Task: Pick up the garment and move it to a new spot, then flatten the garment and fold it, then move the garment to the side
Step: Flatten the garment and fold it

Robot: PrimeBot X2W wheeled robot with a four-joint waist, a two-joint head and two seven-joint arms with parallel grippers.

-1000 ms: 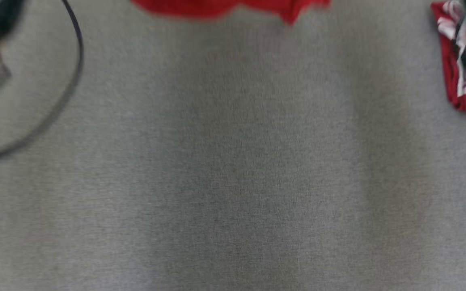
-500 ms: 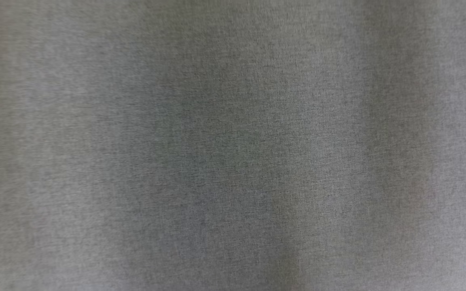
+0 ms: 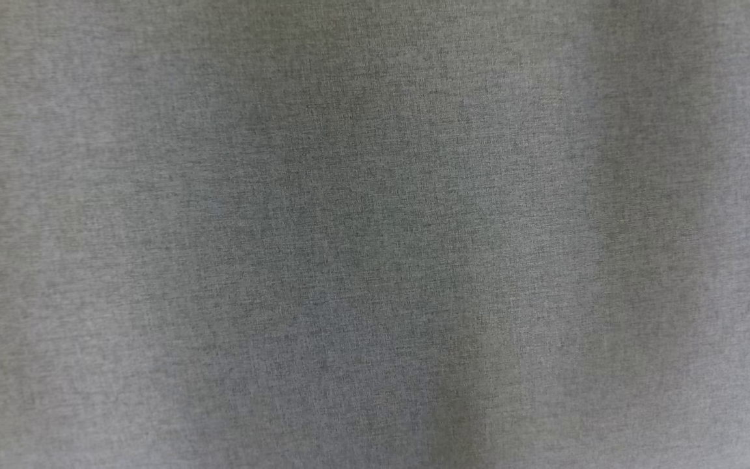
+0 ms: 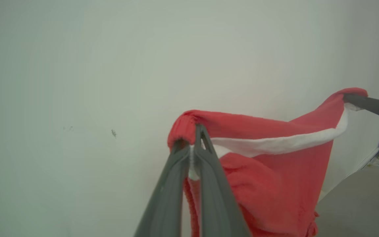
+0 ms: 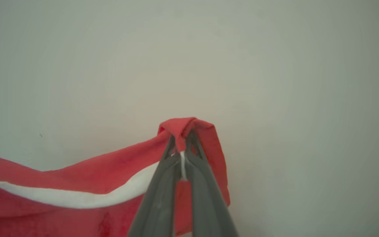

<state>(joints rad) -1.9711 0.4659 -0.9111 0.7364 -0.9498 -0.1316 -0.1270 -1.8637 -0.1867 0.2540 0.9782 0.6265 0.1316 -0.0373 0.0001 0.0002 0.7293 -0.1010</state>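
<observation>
Looking along my left gripper [image 4: 191, 137], I see its two dark fingers pinched tight on a rolled red edge of the garment [image 4: 275, 177], with a sliver of white cloth caught between them. From that pinch the garment's top edge runs right, sagging a little, to the right gripper [image 4: 352, 98], whose fingers clamp the other corner. A white band [image 4: 281, 143] follows that edge just below the red hem. The rest of the red cloth hangs in loose folds between the two grips. I cannot tell whether its lower end touches the desk [image 4: 357, 204], whose grey top shows low on the right. In the right wrist view the right gripper is closed on a small folded red tab, and the cloth trails off toward the left gripper. A pale wall [image 4: 94, 65] stands on the far side of the garment. My head view looks down on plain grey woven cloth crossed by soft shadows.
</observation>
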